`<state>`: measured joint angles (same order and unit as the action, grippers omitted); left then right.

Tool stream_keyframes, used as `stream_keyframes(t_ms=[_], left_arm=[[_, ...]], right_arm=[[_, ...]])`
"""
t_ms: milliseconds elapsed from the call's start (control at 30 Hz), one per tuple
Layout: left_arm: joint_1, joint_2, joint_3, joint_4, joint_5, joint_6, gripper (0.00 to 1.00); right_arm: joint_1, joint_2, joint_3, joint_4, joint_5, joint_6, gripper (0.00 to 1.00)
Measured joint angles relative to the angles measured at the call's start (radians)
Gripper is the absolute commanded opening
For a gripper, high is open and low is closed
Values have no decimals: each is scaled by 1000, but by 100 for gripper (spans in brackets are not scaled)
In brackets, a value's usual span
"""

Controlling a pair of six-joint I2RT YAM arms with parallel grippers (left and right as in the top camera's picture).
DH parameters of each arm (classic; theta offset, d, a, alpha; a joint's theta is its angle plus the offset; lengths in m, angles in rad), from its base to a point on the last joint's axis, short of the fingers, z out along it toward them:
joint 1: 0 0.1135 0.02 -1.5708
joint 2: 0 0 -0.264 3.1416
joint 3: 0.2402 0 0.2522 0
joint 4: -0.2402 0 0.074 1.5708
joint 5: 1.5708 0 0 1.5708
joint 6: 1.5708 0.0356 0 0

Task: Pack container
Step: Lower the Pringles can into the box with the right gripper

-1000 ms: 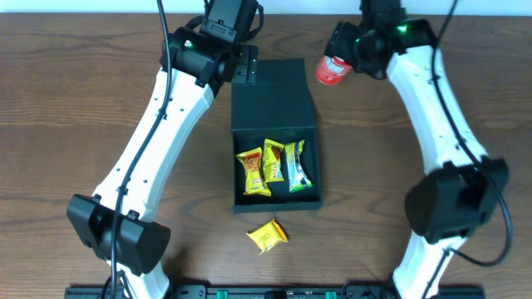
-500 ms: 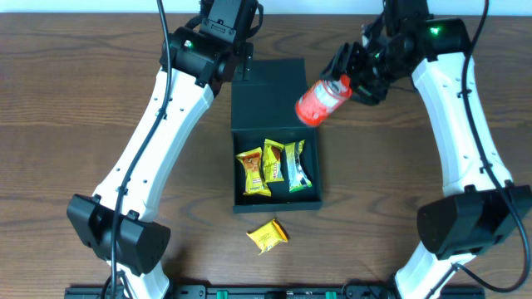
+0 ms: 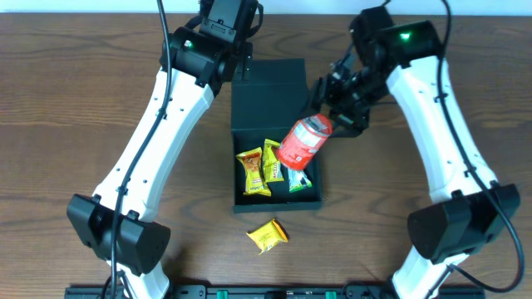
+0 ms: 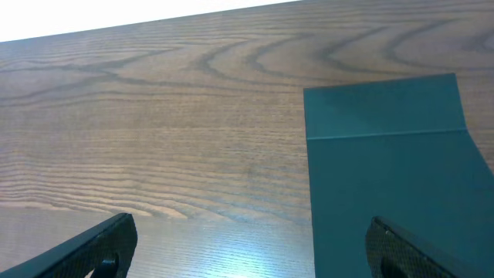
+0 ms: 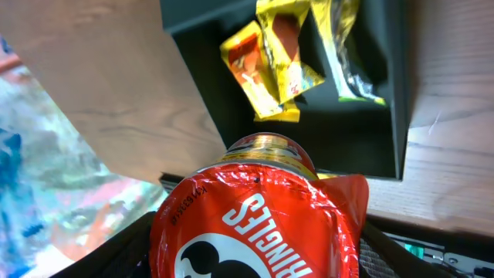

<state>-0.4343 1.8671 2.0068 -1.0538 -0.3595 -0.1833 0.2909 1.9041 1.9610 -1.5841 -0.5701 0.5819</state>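
Overhead view: the container (image 3: 270,95) lies at the centre of the table (image 3: 75,100), between both arms. Its lid flap is folded back flat toward the far edge and the compartment is open. Three packets (image 3: 270,166) lie inside. A fourth packet (image 3: 268,235) lies on the table just in front of the near wall.

The right gripper (image 3: 332,112) is clamped on a red can (image 3: 303,141), held tilted over the compartment's right side. The left gripper (image 4: 251,251) hangs over the lid's left edge, jaws spread wide, holding nothing.

Handling estimate: the container looks rigid and matte, so it should give good friction and resist crushing. It is probably light and may slide if pushed. To close it, grasp the flap by its free far edge. Brace a side wall, not the hinge.
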Motion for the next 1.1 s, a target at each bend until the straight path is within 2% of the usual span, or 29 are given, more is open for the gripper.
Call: stream_keyframes(t_ms=[300, 533, 633, 1100], left_arm=[[0, 0, 0, -10, -3, 0, 95], [0, 0, 0, -19, -7, 0, 95], [0, 0, 0, -24, -7, 1, 95], [0, 0, 0, -40, -7, 1, 95]], right_arm=[[70, -2, -191, 61, 26, 33, 66], [69, -2, -496, 492, -139, 183, 60], [70, -1, -565, 626, -203, 250, 63], [62, -24, -602, 681, -281, 407, 65]])
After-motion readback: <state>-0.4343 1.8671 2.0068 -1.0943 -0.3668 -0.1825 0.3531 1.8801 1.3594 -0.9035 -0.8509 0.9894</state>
